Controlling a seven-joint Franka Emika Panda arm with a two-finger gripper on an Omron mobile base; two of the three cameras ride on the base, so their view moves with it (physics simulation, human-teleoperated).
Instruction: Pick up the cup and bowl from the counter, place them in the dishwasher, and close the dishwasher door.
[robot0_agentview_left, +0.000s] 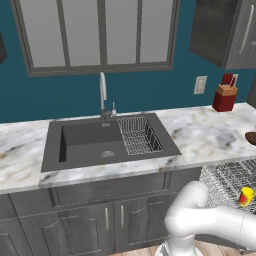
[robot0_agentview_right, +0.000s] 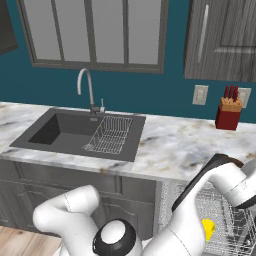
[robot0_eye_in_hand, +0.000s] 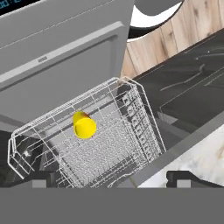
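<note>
On the left of the left base view the marble table (robot0_agentview_left: 210, 132) carries a dark grey sink (robot0_agentview_left: 85, 142) with a tall silver tap (robot0_agentview_left: 103, 95) behind it and a small wire basket (robot0_agentview_left: 139, 135) sitting in the basin's right half. Grey cabinets (robot0_agentview_left: 90, 220) run below the table edge. Further right, a wall socket (robot0_agentview_left: 200, 85) sits on the teal wall, and a red knife block (robot0_agentview_left: 225, 95) with dark handles stands upright near the back of the table. At the far right edge of that view, the dark brown bowl (robot0_agentview_left: 251, 137) rests on the table, partly cut off by the frame. Below it the dishwasher rack (robot0_agentview_left: 227, 182) is pulled out, and the yellow cup (robot0_agentview_left: 245, 196) with its red band lies inside it on its side. The white arm (robot0_agentview_left: 205, 220) crosses in front of the rack's lower part. In the hand view, the dishwasher door (robot0_eye_in_hand: 57, 57) is open at the upper left and the cup lies near the middle of the wire rack, with wooden floor (robot0_eye_in_hand: 175, 39) to the upper right. The end effector (robot0_eye_in_hand: 112, 179) hangs above the rack with its fingertips (robot0_eye_in_hand: 37, 178) wide apart and nothing between them.
</note>
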